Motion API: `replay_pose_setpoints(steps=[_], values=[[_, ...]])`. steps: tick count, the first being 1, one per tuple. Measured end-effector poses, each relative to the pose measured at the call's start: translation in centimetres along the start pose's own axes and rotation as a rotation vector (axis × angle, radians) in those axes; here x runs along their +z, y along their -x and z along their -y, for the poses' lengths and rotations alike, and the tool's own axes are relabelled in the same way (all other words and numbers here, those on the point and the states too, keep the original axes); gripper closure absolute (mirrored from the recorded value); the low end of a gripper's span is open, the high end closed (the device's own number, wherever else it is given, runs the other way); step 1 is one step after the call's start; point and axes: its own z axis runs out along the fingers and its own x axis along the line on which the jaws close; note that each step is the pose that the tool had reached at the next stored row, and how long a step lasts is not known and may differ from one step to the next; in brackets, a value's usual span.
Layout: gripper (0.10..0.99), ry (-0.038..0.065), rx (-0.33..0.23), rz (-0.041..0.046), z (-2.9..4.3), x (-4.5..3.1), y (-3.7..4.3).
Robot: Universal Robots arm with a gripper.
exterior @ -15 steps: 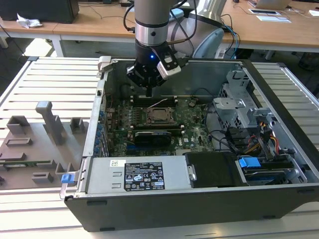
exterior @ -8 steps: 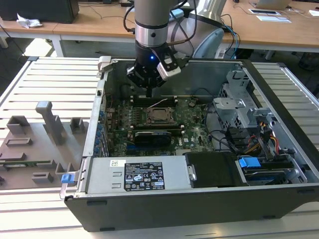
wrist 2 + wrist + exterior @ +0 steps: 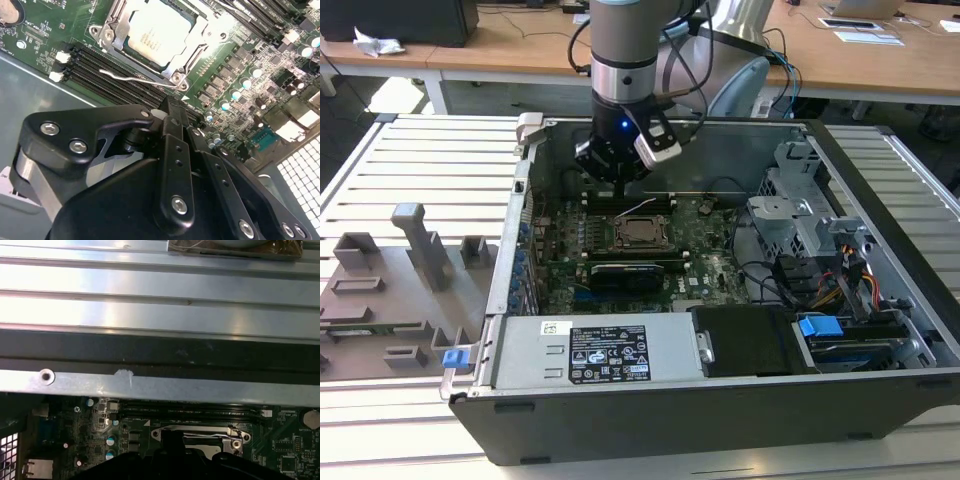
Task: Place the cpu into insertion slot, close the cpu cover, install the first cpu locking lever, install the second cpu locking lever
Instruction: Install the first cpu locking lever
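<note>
Exterior view: I see the gripper (image 3: 619, 183), jaws closed on nothing, just up-frame of the cpu (image 3: 642, 232) at centre.

The arm (image 3: 625, 35) stands vertical, with the wrist (image 3: 623, 85) pointing straight down. The gripper (image 3: 620, 182) hangs below it, tips downward. In the second wrist view the fingers (image 3: 174, 131) are pressed together at the tips.

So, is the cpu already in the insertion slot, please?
In: the second wrist view shows the cpu lying flat within the insertion slot, the cpu cover framing it.
</note>
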Motion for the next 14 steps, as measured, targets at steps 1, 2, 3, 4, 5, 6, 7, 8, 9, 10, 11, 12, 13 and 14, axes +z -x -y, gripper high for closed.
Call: replay_pose_setpoints(steps=[1,2,3,4,5,6,7,8,9,10,11,12,13,14], values=[[0.980,0.000,0.000,0.0000,0.00,0.08,0.00],[0.980,0.000,0.000,0.0000,0.01,0.17,0.00],[0.980,0.000,0.000,0.0000,0.02,0.33,0.00],[0.980,0.000,0.000,0.0000,0.02,0.40,0.00],[0.980,0.000,0.000,0.0000,0.03,0.48,0.01],[0.980,0.000,0.000,0.0000,0.04,0.58,0.04],[0.980,0.000,0.000,0.0000,0.04,0.68,0.07],[0.980,0.000,0.000,0.0000,0.05,0.80,0.12],[0.980,0.000,0.000,0.0000,0.05,0.88,0.18],[0.980,0.000,0.000,0.0000,0.04,0.97,0.25],[0.980,0.000,0.000,-0.0001,0.02,1.04,0.31],[0.980,0.000,0.000,-0.0001,-0.02,1.17,0.44],[0.980,0.000,0.000,0.0000,-0.05,1.26,0.54],[0.980,0.000,0.000,0.0000,-0.09,1.34,0.65]])
